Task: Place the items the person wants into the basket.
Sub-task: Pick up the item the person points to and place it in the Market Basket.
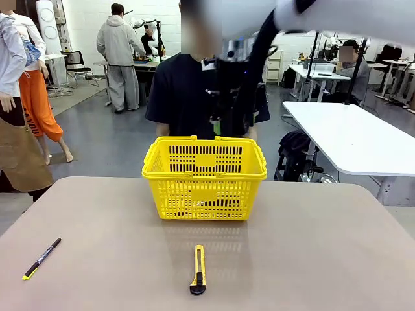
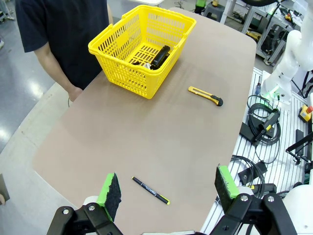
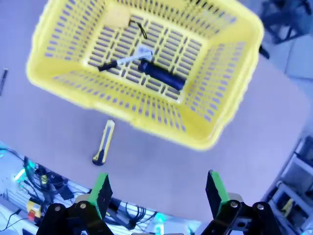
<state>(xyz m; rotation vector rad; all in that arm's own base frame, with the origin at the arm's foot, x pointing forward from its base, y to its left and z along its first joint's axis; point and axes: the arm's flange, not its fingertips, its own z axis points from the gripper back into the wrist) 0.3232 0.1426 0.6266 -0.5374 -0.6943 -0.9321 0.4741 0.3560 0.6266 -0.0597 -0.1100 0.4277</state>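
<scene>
Above the basket point(image 3: 146, 73) my right gripper point(image 3: 159, 193) hangs with jaws apart and empty; inside the basket, below them, lie the flashlight point(image 3: 161, 76), marker point(image 3: 122, 61) and tape measure point(image 3: 117, 14). My left gripper point(image 2: 168, 188) gapes too, far from the basket.

Yellow basket point(image 3: 230, 93) (slotted sides) holds flashlight point(image 3: 164, 77), marker point(image 3: 120, 62) and tape measure point(image 3: 116, 17).

I see the tan desk point(image 1: 311, 246) carrying the yellow basket point(image 1: 204, 175) at its far middle, a utility knife point(image 1: 198, 269) near centre, and a black pen point(image 1: 41, 258) near left.
</scene>
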